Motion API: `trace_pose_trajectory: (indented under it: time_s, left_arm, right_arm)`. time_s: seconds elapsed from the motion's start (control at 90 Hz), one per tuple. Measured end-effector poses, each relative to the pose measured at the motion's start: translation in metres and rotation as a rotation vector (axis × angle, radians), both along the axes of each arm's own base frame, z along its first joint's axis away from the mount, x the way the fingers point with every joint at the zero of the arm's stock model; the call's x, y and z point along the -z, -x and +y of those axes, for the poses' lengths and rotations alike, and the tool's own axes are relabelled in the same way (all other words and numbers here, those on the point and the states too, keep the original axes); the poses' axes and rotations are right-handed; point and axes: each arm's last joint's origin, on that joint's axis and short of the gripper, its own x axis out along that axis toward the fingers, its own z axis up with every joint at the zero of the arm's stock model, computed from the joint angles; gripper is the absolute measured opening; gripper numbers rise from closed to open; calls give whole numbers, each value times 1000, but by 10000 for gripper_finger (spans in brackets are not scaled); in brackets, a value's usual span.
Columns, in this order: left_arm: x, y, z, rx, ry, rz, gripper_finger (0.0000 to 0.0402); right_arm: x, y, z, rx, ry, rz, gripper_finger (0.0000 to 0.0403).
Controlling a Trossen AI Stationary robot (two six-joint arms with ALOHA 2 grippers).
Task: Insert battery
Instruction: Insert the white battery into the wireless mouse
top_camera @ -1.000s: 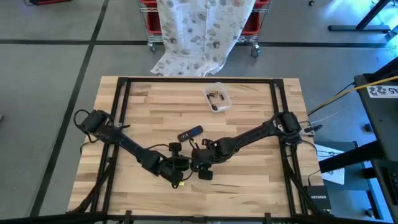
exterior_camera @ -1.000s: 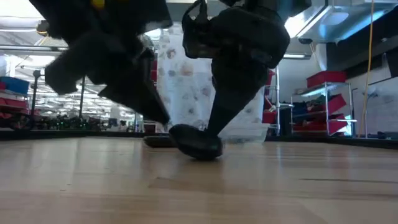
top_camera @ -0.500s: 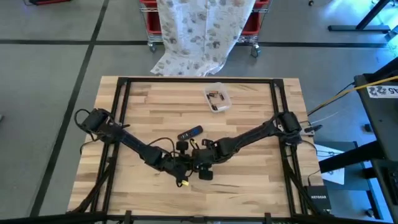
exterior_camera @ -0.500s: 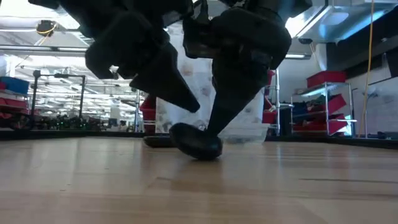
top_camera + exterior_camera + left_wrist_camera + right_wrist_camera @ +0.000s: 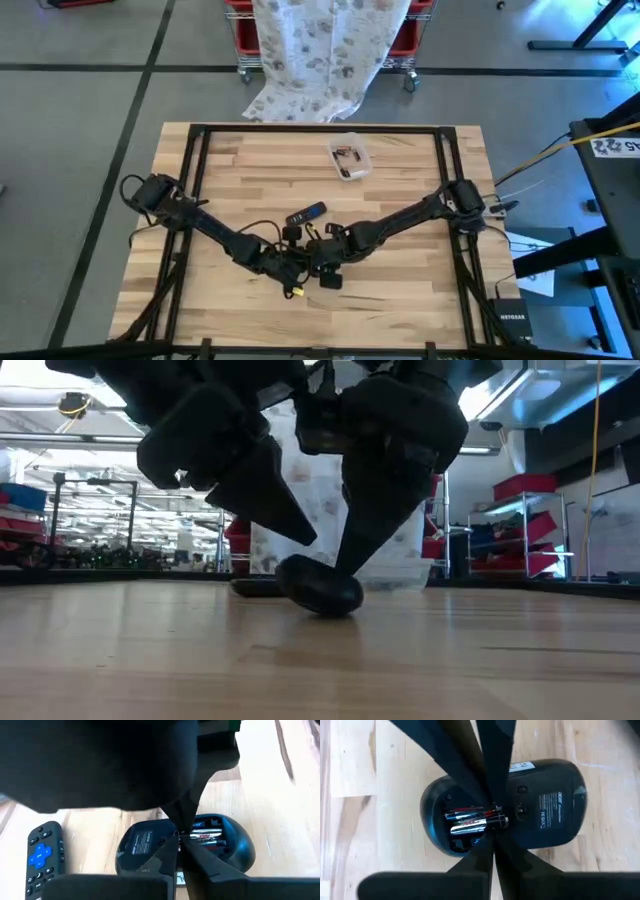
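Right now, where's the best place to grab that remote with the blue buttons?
Probably across the long narrow sides of the remote, near its middle, coming from straight above. It lies flat on the table, slim and elongated, buttons up, apart from the mouse where both end effectors work.
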Motion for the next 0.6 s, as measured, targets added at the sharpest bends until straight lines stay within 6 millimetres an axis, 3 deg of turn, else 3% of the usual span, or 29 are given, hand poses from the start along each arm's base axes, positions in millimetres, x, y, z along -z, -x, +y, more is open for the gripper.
trace_pose_trajectory:
  time_s: [0.311, 0.6]
  left_arm:
    - [13, 7, 3, -15, 8, 50, 3]
    - [20, 14, 3, -57, 76, 45, 3]
  right_arm:
    - [-10, 5, 1, 8, 43, 1, 0]
    - [-8, 6, -1, -21, 81, 11, 0]
